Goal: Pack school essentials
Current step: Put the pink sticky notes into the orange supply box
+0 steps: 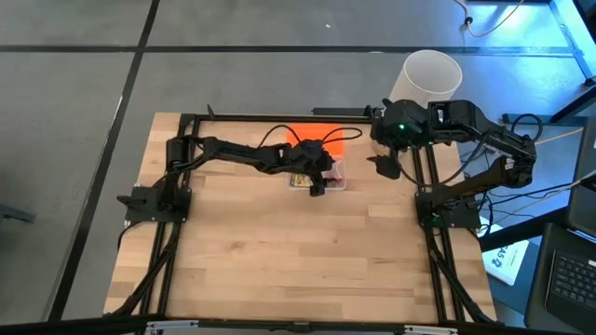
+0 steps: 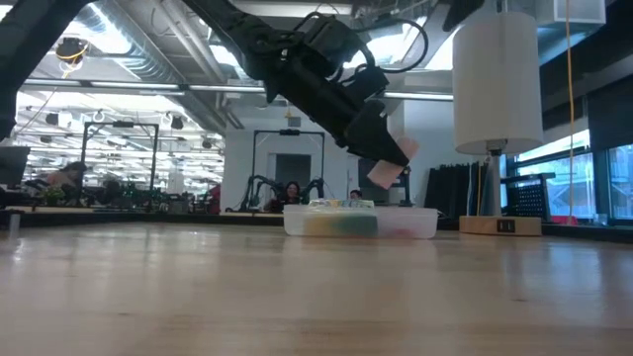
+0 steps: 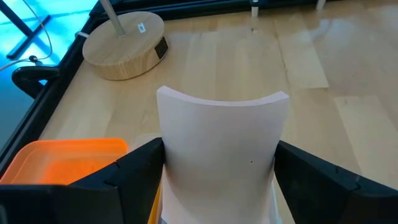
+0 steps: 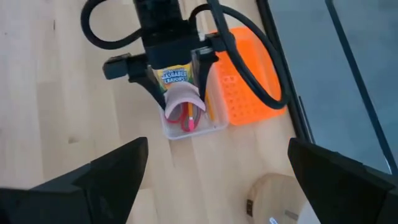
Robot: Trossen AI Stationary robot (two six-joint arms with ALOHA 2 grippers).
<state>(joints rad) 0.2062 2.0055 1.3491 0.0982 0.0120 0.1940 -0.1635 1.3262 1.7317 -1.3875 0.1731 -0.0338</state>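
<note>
My left gripper (image 1: 321, 180) is shut on a pale pink square pad (image 3: 221, 155) and hovers just above a clear plastic box (image 2: 361, 220) at the table's far middle. In the right wrist view the box (image 4: 214, 127) holds a yellow-green crayon box (image 4: 171, 76), red-handled scissors (image 4: 188, 119) and a thin orange pencil (image 4: 209, 107). The pad (image 2: 388, 170) hangs tilted over the box's right part. My right gripper (image 1: 384, 166) is open and empty to the right of the box, above the table. No purple pen shows. My left gripper pinches the pad by its two opposite side edges (image 3: 163, 168) between its two fingers (image 3: 140, 165). The pad bows into a curve between them (image 4: 182, 96). The fingers slant down from the table's left side. The pad is lifted clear, its free end (image 2: 381, 178) just above the box.
The box's orange lid (image 1: 321, 140) lies flat on the table right behind the box. A tall white cylinder (image 1: 431, 79) on a round wooden base (image 3: 124, 43) stands at the far right corner. Bare wood lies toward the near edge (image 1: 298, 270).
</note>
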